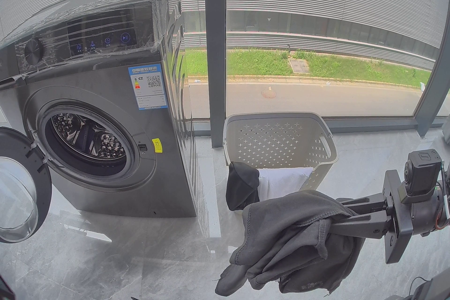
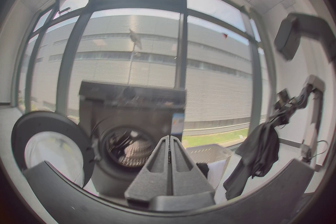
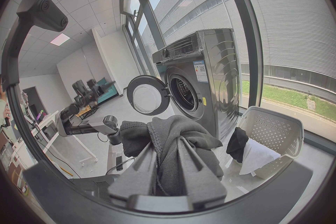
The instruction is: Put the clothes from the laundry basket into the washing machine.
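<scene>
Since the coming move turns on how the load lies from the drum, entries run left to right across the head view.

- Left hand [image 2: 169, 139]: fingers pressed together, holding nothing. In its own wrist view it points toward the machine's front.
- Door [image 1: 18, 193]: swung wide open at the far left, away from the mouth.
- Drum opening [image 1: 86, 139] of the washing machine [image 1: 117, 80]: faces out toward the robot, with nothing hanging across it.
- Laundry basket [image 1: 281, 132]: on the floor [image 1: 140, 258] near the machine's right flank. A black garment [image 1: 241, 186] is draped over its near rim, with a white garment [image 1: 283, 181] beside it.
- Grey garment [image 1: 286, 240]: bunched and hanging in front of the basket.
- Right hand [image 1: 344, 219]: fingers clamped on the garment's upper fold, arm coming in level from the right.

Relation: the drum opening lies well to the left of the right hand. The basket sits behind the load, not between it and the machine. The cloth's long axis runs downward from the grip, with loose ends trailing below.

Judgement: the carry goes leftward across open floor. The trailing ends are the likeliest part to catch the lower lip of the opening. The left hand faces the machine more squarely, but the load belongs to the right.
</scene>
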